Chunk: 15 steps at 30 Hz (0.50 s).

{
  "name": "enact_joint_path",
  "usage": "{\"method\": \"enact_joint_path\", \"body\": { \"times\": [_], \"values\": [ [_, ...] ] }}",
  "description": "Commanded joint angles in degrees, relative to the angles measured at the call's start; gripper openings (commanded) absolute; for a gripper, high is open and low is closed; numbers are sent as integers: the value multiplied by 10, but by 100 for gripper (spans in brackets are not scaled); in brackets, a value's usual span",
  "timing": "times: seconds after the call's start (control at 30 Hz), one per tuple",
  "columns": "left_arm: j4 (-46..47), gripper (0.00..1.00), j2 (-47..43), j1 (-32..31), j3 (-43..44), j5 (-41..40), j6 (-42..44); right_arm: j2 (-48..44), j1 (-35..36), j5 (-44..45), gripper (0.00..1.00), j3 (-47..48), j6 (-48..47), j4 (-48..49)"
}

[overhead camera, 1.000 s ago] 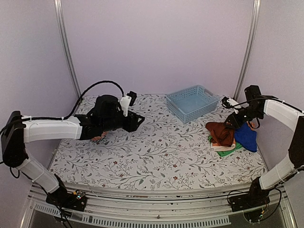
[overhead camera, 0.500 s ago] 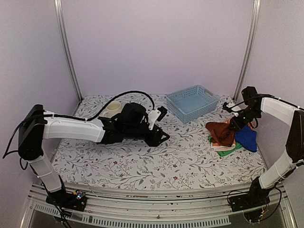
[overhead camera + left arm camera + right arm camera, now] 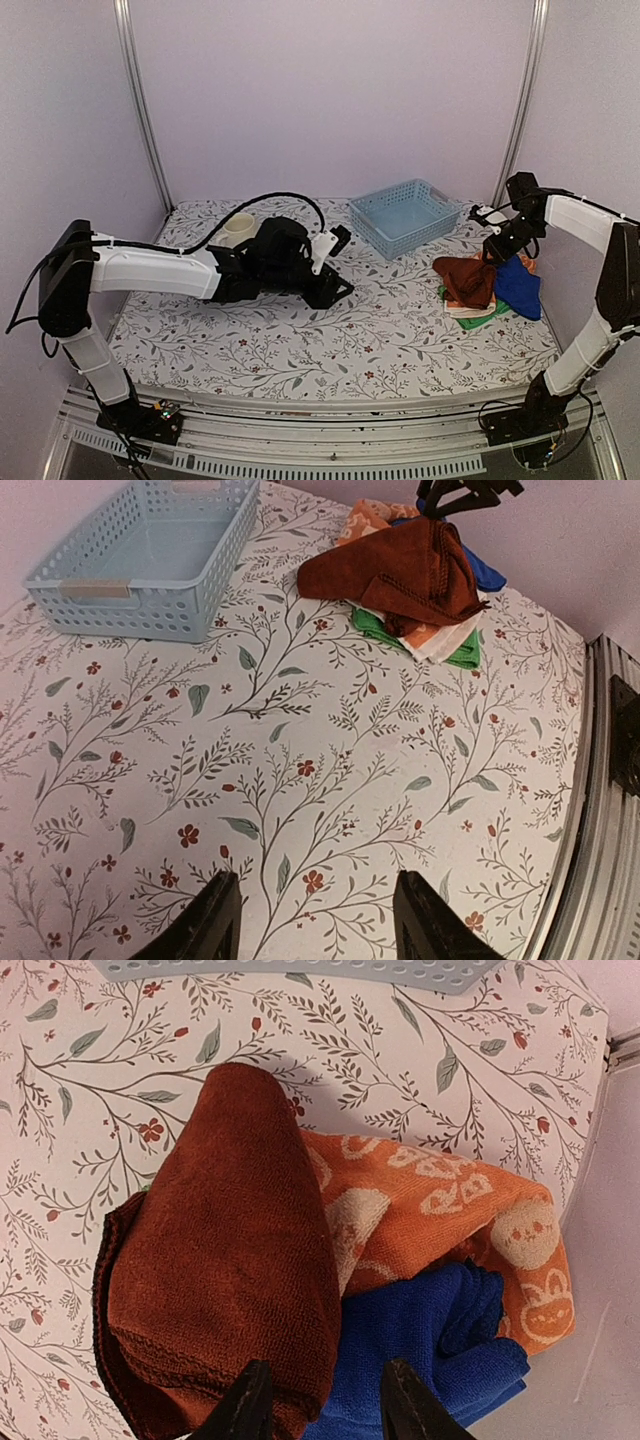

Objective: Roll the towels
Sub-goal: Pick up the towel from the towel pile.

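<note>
Towels piled at the table's [image 3: 330, 810] right edge: fuzzy rust-brown towel [image 3: 220, 1260] folded on top, orange bunny-print towel [image 3: 440, 1200] and plush royal-blue towel [image 3: 420, 1340] beside it. Green towel [image 3: 465, 655] shows in the left wrist and top views, as does the lattice plastic basket [image 3: 150, 605]. Left gripper [image 3: 318, 920] is spread and empty above the floral cover. Right gripper [image 3: 322, 1405] is part open, straddling the brown towel's edge; can't tell if it's pinched.

Gaping end effector [image 3: 315, 910] over floral table [image 3: 330, 730]; towels [image 3: 410, 570] and basket [image 3: 170, 600] beyond.
</note>
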Motion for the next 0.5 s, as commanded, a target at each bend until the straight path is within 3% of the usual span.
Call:
{"method": "enact_joint_path", "body": {
  "times": [0.0, 0.2, 0.27, 0.37, 0.47],
  "values": [
    [-9, 53, 4, -2, 7, -10, 9, 16, 3, 11, 40, 11, -3, -2],
    [-2, 53, 8, -2, 3, -16, 3, 27, 3, -14, 32, 9, 6, -17],
    [-1, 53, 9, -2, 2, -18, 1, 32, 3, -24, 24, 12, 10, -21],
    [1, 53, 5, -2, -5, -27, -1, 33, 3, -44, 5, 23, 17, -27],
    [17, 53, -11, -1, -23, -59, 2, 20, 3, -87, 2, 54, 25, -39]
  ]
}}
